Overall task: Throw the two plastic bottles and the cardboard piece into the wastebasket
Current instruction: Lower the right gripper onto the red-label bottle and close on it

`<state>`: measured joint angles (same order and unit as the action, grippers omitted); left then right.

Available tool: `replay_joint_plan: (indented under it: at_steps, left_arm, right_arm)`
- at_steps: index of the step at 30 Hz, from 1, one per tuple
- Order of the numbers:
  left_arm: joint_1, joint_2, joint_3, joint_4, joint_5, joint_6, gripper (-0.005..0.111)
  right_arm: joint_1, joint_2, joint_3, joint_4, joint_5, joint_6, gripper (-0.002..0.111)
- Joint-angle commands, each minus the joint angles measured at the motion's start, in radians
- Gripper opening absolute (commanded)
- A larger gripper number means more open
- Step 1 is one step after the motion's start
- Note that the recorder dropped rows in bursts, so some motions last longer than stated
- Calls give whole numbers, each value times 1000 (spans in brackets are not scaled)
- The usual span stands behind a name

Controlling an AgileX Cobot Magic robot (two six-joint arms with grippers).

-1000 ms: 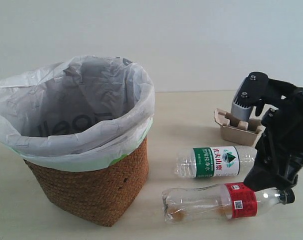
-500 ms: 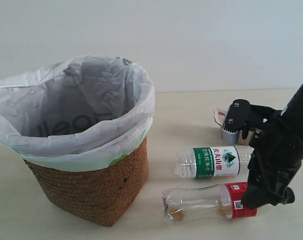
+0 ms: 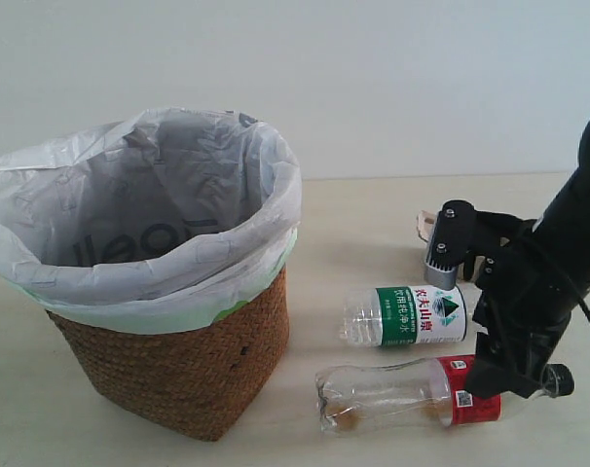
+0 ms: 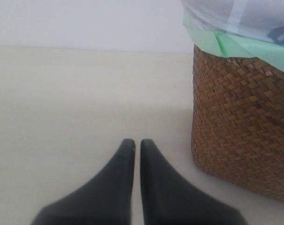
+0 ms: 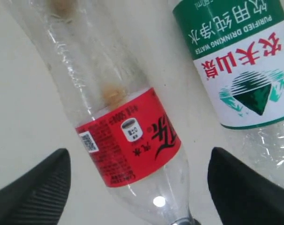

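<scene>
**A:** Where is your right pincer?

**B:** My right pincer hangs low over the red bottle, spread wide. One finger sits on each side of the bottle's neck end, and neither touches it. It holds nothing.

**A:** And the other bottle?

**B:** The green bottle lies on its side on the worktop, just beside the red one and roughly parallel to it. Both are to the right of the basket.

**A:** The cardboard?

**B:** Only a tan sliver of the cardboard shows behind my right arm, beyond the green bottle.

**A:** The basket?

**B:** It stands upright, with its bag folded over the rim.

**A:** Your left pincer?

**B:** My left pincer is low over the worktop, near the basket's woven wall. Its fingers are almost together and grip nothing.
</scene>
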<state>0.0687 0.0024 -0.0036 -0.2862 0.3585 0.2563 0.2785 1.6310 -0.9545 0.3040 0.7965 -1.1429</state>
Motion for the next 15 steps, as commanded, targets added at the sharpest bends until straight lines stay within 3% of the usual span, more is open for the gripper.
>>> replay_joint_plan:
  at_steps: [1, 15]
  left_arm:
    - [3, -2, 4, 6, 1, 5, 4]
    - [3, -2, 4, 6, 1, 5, 4]
  right_arm:
    - [1, 22, 0, -3, -6, -10, 71]
    - [1, 163, 0, 3, 4, 60, 71]
